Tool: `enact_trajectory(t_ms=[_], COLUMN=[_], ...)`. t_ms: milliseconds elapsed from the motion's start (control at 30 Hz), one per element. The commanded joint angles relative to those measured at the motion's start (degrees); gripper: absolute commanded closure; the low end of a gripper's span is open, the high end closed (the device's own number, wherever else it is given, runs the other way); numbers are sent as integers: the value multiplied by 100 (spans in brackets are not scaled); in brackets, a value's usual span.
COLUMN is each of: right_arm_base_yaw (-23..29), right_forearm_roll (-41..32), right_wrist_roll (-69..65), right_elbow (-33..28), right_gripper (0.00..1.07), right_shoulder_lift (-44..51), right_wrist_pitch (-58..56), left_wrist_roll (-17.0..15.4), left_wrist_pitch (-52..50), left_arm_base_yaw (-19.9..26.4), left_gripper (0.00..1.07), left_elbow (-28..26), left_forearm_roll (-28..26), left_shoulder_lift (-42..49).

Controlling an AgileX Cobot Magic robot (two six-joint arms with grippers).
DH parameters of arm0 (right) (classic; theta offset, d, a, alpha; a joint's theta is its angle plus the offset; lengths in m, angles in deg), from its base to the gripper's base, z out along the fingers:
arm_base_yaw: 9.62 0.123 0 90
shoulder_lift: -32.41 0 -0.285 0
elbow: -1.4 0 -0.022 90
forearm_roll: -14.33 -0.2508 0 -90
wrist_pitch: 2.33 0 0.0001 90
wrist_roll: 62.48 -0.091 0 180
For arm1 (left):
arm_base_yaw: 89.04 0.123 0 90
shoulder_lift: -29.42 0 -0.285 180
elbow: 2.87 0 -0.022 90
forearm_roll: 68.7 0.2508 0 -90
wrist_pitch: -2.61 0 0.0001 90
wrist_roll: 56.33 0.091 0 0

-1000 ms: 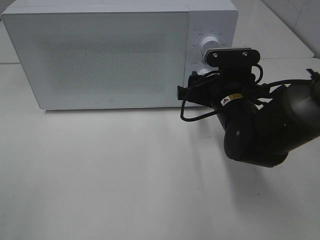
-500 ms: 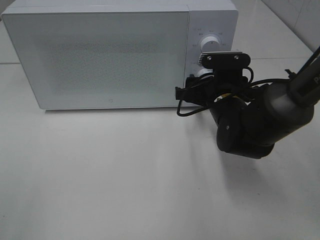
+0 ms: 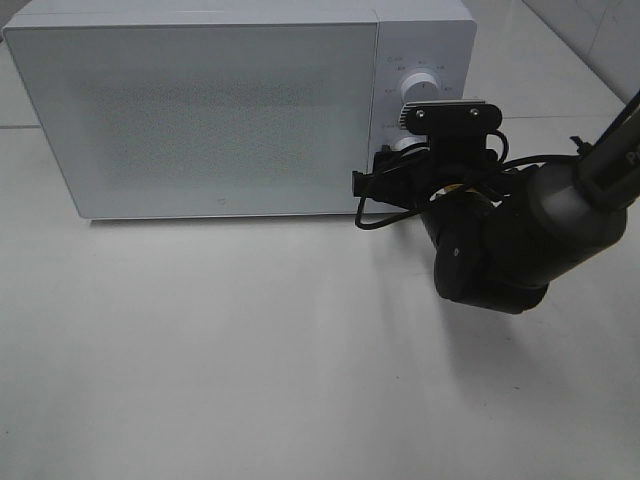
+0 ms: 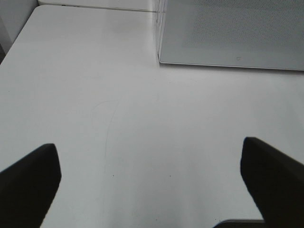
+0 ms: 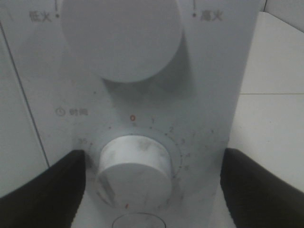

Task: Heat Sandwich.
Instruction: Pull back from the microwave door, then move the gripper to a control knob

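Note:
The sandwich is out of view in every frame. The white microwave (image 3: 220,110) stands at the back of the table with its door closed. My right gripper (image 5: 154,175) is open right at the control panel. Its dark fingers (image 5: 47,190) stand on either side of the lower timer dial (image 5: 133,168) with gaps to it. In the high view the right arm and its camera mount (image 3: 450,115) cover that dial. My left gripper (image 4: 152,185) is open over bare white table, with nothing between its fingers (image 4: 28,185).
The upper dial (image 3: 420,88) on the panel shows above the right wrist. The microwave's front lower corner (image 4: 161,59) lies ahead of the left gripper. White table (image 3: 220,340) stretches in front of the microwave.
The right arm shifted a little left and in toward the control panel, then held still. Both grippers kept the same opening.

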Motion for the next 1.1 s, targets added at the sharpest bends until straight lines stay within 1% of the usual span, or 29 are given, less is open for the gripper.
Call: enact_trajectory(t_ms=[33, 467, 533, 567, 600, 667, 700, 733, 767, 833, 867, 900, 933, 1033, 1100], right_arm_base_yaw=[69, 115, 115, 115, 115, 115, 115, 115, 115, 115, 115, 115, 115, 115, 115], right_forearm_roll=[212, 172, 166, 143, 143, 97, 52, 34, 34, 40, 40, 40, 40, 40, 40], right_wrist_roll=[-23, -23, -23, -23, -23, -23, -23, -23, -23, -23, -23, -23, -23, -23, -23], right_elbow=[120, 120, 120, 120, 120, 120, 120, 120, 120, 120, 120, 120, 120, 120, 120], right_gripper=[31, 31, 33, 37, 37, 43, 52, 58, 58, 70, 83, 88, 88, 97, 97], right_shoulder_lift=[6, 6, 6, 6, 6, 6, 6, 6, 6, 6, 6, 6, 6, 6, 6], right_wrist_pitch=[0, 29, 52, 69, 69, 97, 126, 138, 138, 138, 138, 138, 138, 155, 160], left_wrist_roll=[0, 0, 0, 0, 0, 0, 0, 0, 0, 0, 0, 0, 0, 0, 0], left_wrist_pitch=[-17, -17, -17, -17, -17, -17, -17, -17, -17, -17, -17, -17, -17, -17, -17], left_arm_base_yaw=[23, 23, 23, 23, 23, 23, 23, 23, 23, 23, 23, 23, 23, 23, 23], left_gripper=[10, 10, 10, 10, 10, 10, 10, 10, 10, 10, 10, 10, 10, 10, 10], left_elbow=[11, 11, 11, 11, 11, 11, 11, 11, 11, 11, 11, 11, 11, 11, 11], left_forearm_roll=[0, 0, 0, 0, 0, 0, 0, 0, 0, 0, 0, 0, 0, 0, 0], left_shoulder_lift=[103, 103, 103, 103, 103, 103, 103, 103, 103, 103, 103, 103, 103, 103, 103])
